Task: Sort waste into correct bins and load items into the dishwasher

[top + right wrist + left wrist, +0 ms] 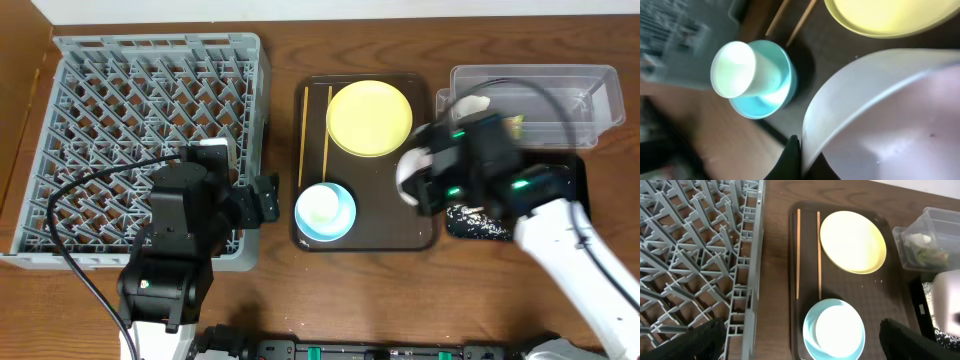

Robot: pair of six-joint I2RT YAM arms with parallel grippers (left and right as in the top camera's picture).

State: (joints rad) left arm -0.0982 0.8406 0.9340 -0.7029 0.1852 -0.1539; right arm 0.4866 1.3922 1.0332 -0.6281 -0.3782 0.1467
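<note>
The brown serving tray (pixel 385 215) sits mid-surface (pixel 300 295), and everything else is ranged round it. At the tray's right edge the right tool (pixel 428 178) has its fingers pinched onto the rim of the white bowl (pixel 408 170). The bowl is lifted clear of the tray and tipped on its side. In the right wrist view two dark fingers show against that rim, with the pale inside of the bowl filling the corner.

On the tray itself the yellow plate (pixel 370 118) lies at the far end. The pair of chopsticks (pixel 303 140) lie side by side along the left part of the tray. The light blue bowl (pixel 346 216) stands in the near left corner with a white cup-like piece (pixel 320 206) inside it.

Left of the tray stands the big grey dish rack (pixel 130 120). The left tool (pixel 264 200) hangs between the rack's near corner and the tray. Its fingers are spread wide with nothing between them.

Right of the tray, at the far side, is the clear tub (pixel 565 85), and in it are the white tissue (pixel 470 104) and the green-yellow wrapper (pixel 514 124). Nearer, just beside the tray's right edge, lies the black tray (pixel 578 178). It is partly hidden by the right arm, and pale rice-like scraps (pixel 480 222) are speckled on it
</note>
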